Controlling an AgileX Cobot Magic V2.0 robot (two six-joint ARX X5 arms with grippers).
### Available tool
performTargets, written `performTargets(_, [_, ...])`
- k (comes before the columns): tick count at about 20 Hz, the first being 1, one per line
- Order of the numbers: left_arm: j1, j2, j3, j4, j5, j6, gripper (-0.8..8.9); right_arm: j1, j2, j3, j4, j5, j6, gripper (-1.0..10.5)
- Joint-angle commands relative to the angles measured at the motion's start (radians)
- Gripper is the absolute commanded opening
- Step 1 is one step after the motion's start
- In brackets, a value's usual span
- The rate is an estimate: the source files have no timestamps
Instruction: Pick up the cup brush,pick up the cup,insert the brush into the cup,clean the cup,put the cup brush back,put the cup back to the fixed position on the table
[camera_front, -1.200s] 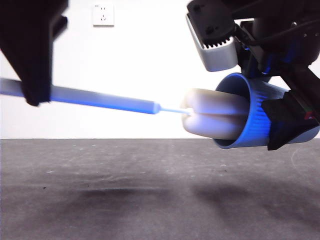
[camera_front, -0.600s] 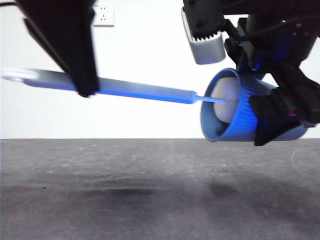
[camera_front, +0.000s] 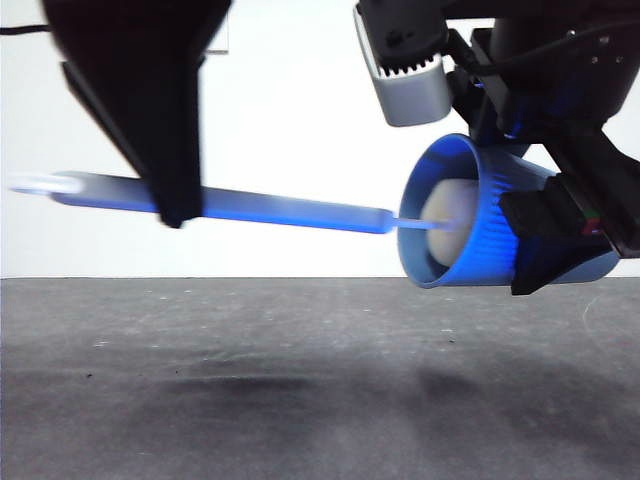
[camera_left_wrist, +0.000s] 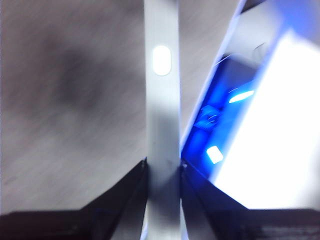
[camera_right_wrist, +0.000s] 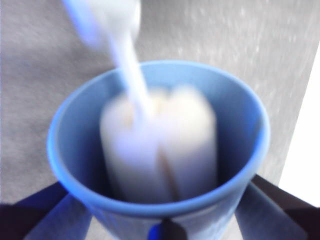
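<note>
High on the left of the front view I see the left tool (camera_front: 170, 205), big and dark, pinching the grey handle of the cup brush (camera_front: 290, 212) near its outer end; the left wrist view shows both jaws pressed flat against that handle (camera_left_wrist: 161, 130). The handle runs almost level, dipping a little toward the right, well above the bench (camera_front: 300, 380). Its thin white tip enters the mouth of the cup (camera_front: 480, 235), which lies tilted on its side in the air with the opening facing left. The cream sponge head sits fully inside, clear in the right wrist view (camera_right_wrist: 160, 150). On the right, the right tool (camera_front: 550, 245) is clamped around the ribbed blue wall of the cup near its base.
</note>
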Motion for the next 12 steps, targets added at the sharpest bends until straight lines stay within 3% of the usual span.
performTargets(1, [0.007, -0.038, -0.005, -0.021, -0.06, -0.024, -0.08, -0.035, -0.017, 0.004, -0.022, 0.009, 0.09, -0.2])
performTargets(8, [0.082, -0.147, -0.005, -0.082, -0.09, -0.058, -0.08, -0.148, -0.175, 0.004, -0.021, 0.007, 0.254, -0.2])
performTargets(12, [0.146, -0.186, -0.005, -0.027, -0.09, -0.208, -0.08, -0.195, -0.302, 0.005, 0.011, 0.006, 0.38, -0.2])
